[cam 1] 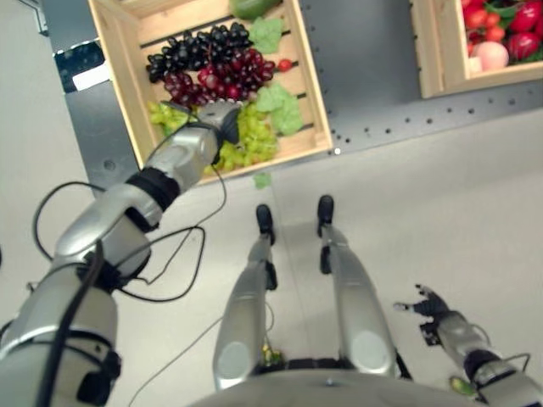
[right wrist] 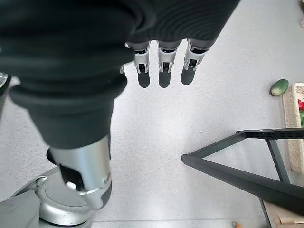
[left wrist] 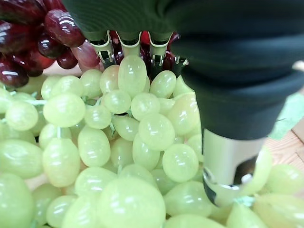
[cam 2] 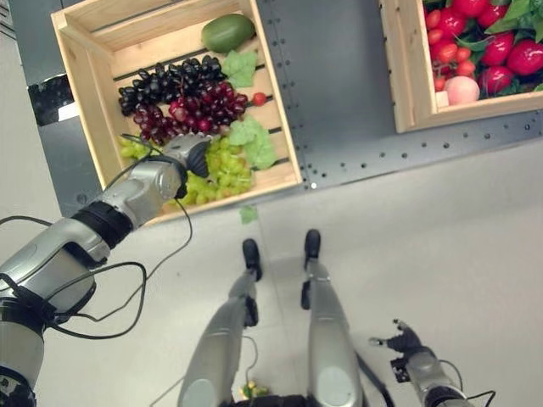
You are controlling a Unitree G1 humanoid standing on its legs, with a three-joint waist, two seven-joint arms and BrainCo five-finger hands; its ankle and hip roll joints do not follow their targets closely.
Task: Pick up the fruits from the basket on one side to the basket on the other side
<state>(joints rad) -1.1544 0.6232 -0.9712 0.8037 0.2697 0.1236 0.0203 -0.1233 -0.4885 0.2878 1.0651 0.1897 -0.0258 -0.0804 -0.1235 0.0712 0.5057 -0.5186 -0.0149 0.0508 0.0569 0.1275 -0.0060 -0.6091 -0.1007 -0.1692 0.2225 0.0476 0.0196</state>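
Observation:
A wooden crate on my left holds a bunch of green grapes, red grapes, dark grapes and a green fruit. My left hand lies on the green grapes. Its fingers reach straight to where green meets red, tips sunk among the berries, and the thumb rests on the bunch. A second crate at the far right holds red fruits and a peach. My right hand hangs open low at my right side, over bare floor.
Both crates stand on a dark grey perforated platform. A loose green leaf lies on the floor by the left crate's near edge. In the right wrist view a black metal frame and a green fruit are on the floor.

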